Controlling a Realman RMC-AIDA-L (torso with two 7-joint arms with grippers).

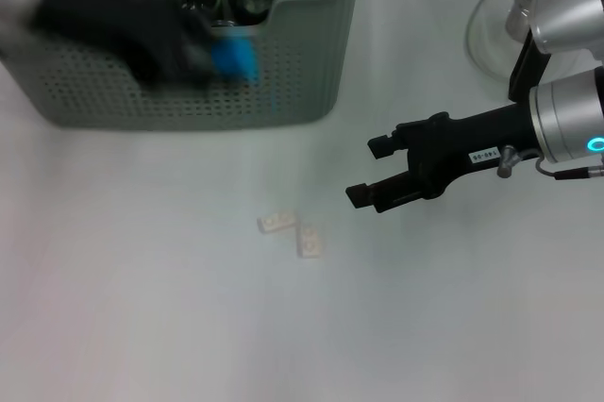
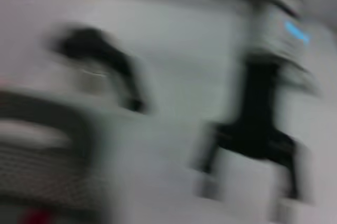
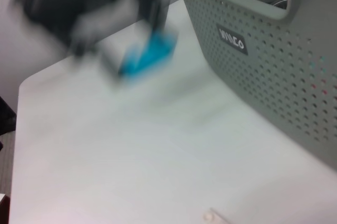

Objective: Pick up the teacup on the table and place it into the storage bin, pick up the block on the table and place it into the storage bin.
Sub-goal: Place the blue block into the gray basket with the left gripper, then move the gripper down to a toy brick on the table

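Left gripper (image 1: 203, 53) carries blue block (image 1: 234, 58) at storage bin (image 1: 283, 91) front wall, far-left bench edge, not dropped yet; glass cups look already inside; right gripper (image 1: 373, 171) idle, jaws wide open, empty

Matt perforated plastic storage bin (image 1: 236, 91) on a smooth white table (image 1: 142, 279).

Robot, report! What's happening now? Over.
Left gripper holding blue block at grey-green perforated storage bin front. Right gripper open, hovering over table.
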